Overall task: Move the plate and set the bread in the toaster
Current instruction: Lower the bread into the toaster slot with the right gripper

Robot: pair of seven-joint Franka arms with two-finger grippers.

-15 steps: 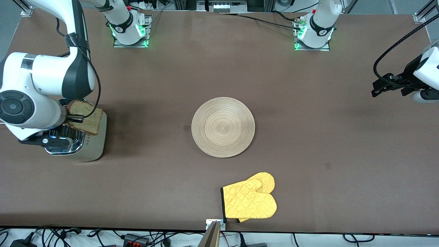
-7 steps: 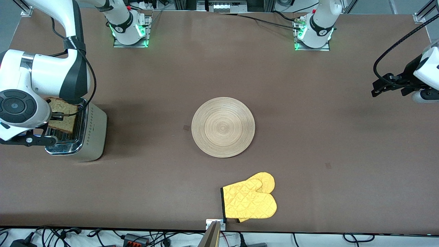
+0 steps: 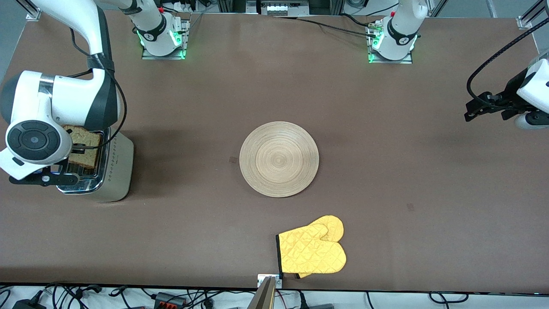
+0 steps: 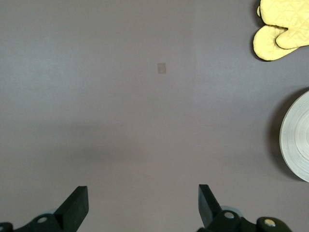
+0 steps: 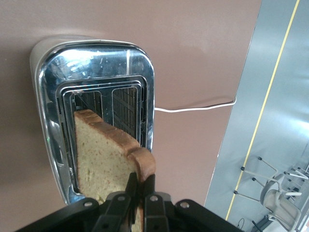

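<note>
I have the right claw point(image 5: 136, 186) pressed together on the crust edge of the one slice of bread point(image 3: 83, 145), holding it upright over the toaster point(image 3: 115, 167), its lower edge at the mouth of a slot; from the right wrist view I count two slots in the shiny top, and the bread point(image 5: 108, 162) hangs over the one nearer the toaster's point(image 5: 48, 121) long side facing the middle of the tabletop. The toaster stands at the right arm's end of the tabletop point(image 3: 386, 141), close to that edge, with a white cord point(image 5: 193, 107) trailing off toward the rim. The single plate point(image 3: 279, 159) lies flat in the middle of the tabletop, bare brown surface all round it and well apart from the toaster. Two yellow oven mitts lie nearer the front camera than the plate, just beside the tabletop's near edge. My left claw point(image 4: 140, 208) is spread wide and holds nothing, waiting over bare surface at the left arm's end; in the left wrist view the plate's rim point(image 4: 295, 140) and the mitts point(image 4: 282, 28) show off to one side. Two arms, two claws, one of each thing but the mitts.
</note>
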